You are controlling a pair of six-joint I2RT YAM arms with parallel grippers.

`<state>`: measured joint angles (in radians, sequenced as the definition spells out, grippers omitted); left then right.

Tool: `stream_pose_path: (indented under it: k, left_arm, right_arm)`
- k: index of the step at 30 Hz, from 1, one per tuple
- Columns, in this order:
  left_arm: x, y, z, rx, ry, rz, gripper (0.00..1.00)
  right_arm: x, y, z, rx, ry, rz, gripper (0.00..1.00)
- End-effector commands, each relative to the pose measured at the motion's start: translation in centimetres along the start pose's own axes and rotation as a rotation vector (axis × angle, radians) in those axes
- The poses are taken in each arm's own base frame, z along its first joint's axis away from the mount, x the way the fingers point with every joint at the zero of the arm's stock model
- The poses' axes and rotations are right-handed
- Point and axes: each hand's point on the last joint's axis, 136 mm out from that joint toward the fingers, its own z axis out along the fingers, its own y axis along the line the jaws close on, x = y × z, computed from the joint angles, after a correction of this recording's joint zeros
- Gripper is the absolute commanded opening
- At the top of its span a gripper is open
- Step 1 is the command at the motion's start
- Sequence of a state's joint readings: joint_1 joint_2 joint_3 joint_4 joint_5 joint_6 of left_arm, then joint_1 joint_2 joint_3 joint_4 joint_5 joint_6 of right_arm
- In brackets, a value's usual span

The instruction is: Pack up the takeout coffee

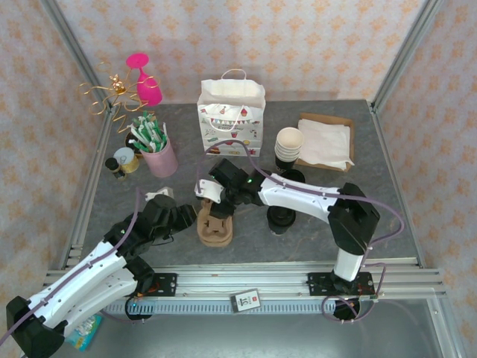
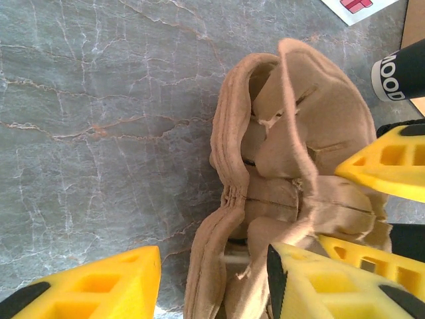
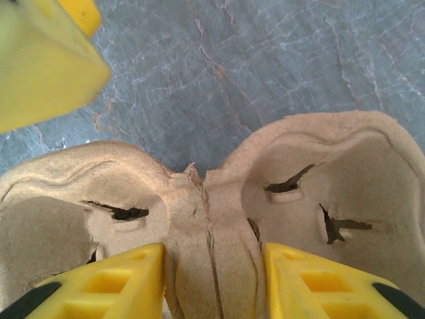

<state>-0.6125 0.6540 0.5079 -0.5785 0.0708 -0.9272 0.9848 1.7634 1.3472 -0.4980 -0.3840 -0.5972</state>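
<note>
The cup [image 1: 282,221] stands on the table [image 1: 373,224], just right of the carrier [image 1: 215,227]. It looks light, thin-walled and easy to crush or spill, so I would take it gently round its sides. The right gripper [image 3: 209,279] pinches the carrier's middle ridge, while the left gripper [image 2: 214,266] stands half open astride its wall, holding nothing. The right arm [image 1: 298,198] does not hide the cup, so its lid is easy to make out.
</note>
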Motion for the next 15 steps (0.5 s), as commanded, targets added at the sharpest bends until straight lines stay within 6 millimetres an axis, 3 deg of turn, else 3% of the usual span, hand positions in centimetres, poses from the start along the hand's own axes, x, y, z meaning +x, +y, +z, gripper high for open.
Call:
stream_pose_path:
  k: [1, 11, 15]
  left_arm:
    - [-1.3, -0.9, -0.8, 0.022, -0.045, -0.021, 0.48]
    - [-2.1, -0.8, -1.4, 0.004, -0.078, -0.018, 0.49]
    - [-2.2, -0.6, -1.4, -0.006, -0.087, -0.02, 0.48]
  right_arm:
    - [-0.3, -0.7, -1.7, 0.042, -0.011, 0.027, 0.41]
    - [-0.8, -1.7, -3.7, 0.113, -0.016, 0.081, 0.41]
    - [0.1, -2.5, -3.5, 0.16, 0.014, 0.114, 0.41]
